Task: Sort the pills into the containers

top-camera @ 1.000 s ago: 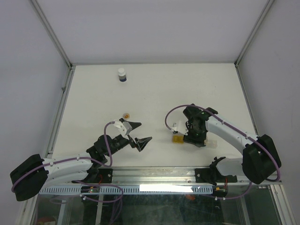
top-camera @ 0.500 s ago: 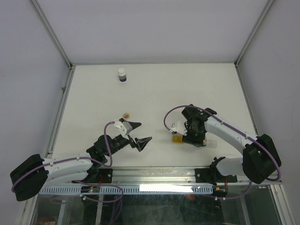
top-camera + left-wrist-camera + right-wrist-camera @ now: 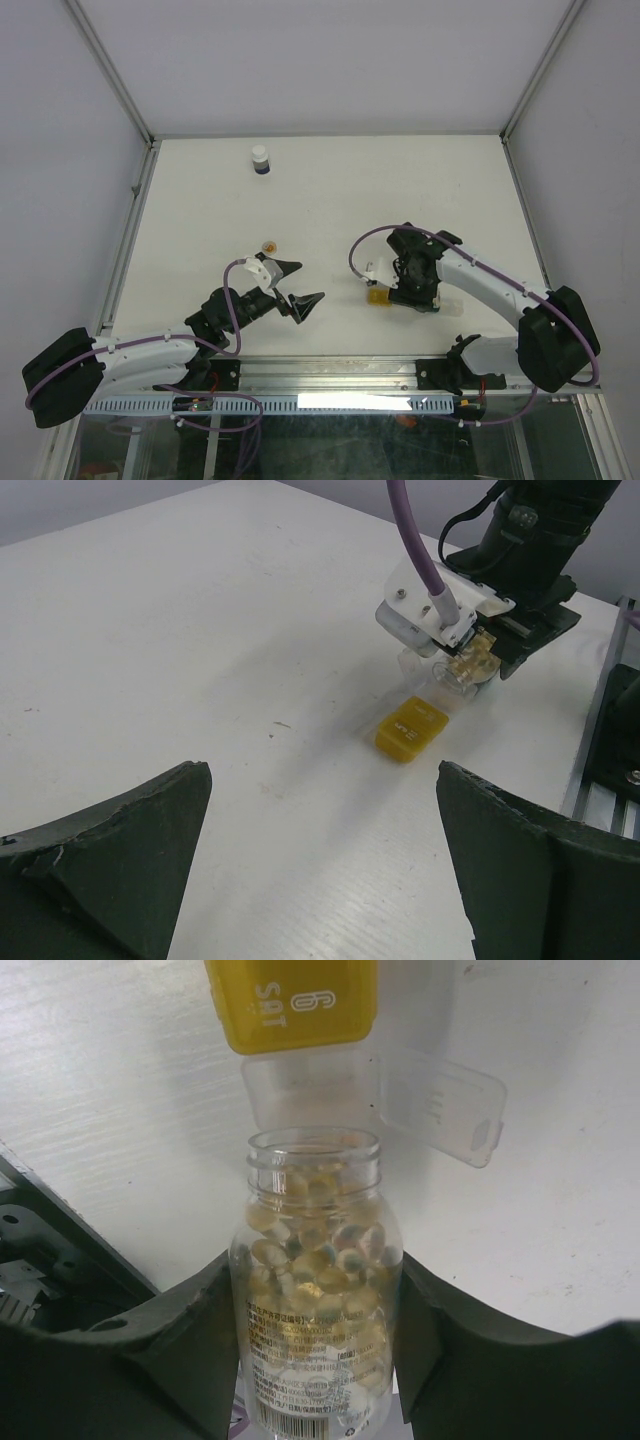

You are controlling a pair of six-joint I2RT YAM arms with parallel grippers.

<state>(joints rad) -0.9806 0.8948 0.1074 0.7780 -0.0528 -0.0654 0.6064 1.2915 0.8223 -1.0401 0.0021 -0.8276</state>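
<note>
We see white matte tabletop (image 3: 330,200), few faint scuffs, grey walls (image 3: 300,60) around, metal rail (image 3: 340,372) along near edge. Right gripper (image 3: 315,1280) clamped on clear bottle (image 3: 312,1385) full of pills (image 3: 315,1250), its mouth by open clear compartment of containers (image 3: 295,1000). Left gripper (image 3: 325,860) spread wide, empty, well apart. White-capped blue bottle (image 3: 260,160) near far-left corner.

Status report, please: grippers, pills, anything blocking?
Left gripper open, empty. Right gripper shut on clear bottle of pills, mouth toward open clear compartment. No obstruction seen.
</note>
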